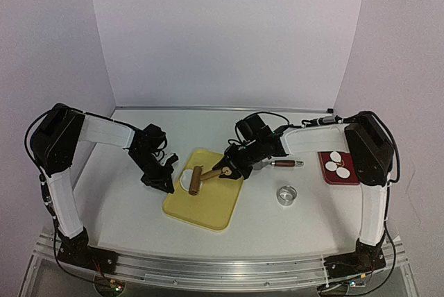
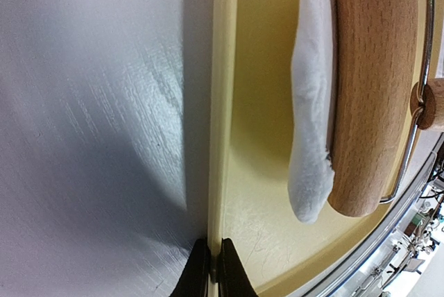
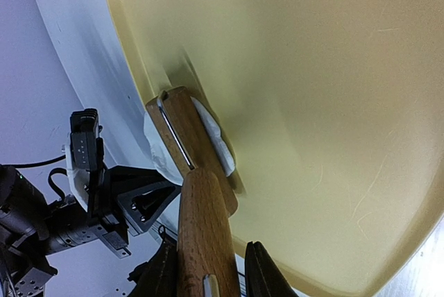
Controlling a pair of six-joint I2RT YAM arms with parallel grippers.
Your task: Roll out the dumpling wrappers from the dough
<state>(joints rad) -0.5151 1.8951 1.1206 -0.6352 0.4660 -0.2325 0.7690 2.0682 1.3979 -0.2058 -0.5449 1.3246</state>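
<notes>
While the right jaws grasp the wooden handle of a rolling pin (image 1: 196,180), its roller rests on a white dough patch (image 2: 310,96) at the far left of a yellow tray (image 1: 208,210). The left jaws are clenched on the tray's left rim. A few dumpling wrappers (image 1: 338,162) lie on a red plate (image 1: 351,180) on the counter (image 1: 125,207), well right of the tray.
</notes>
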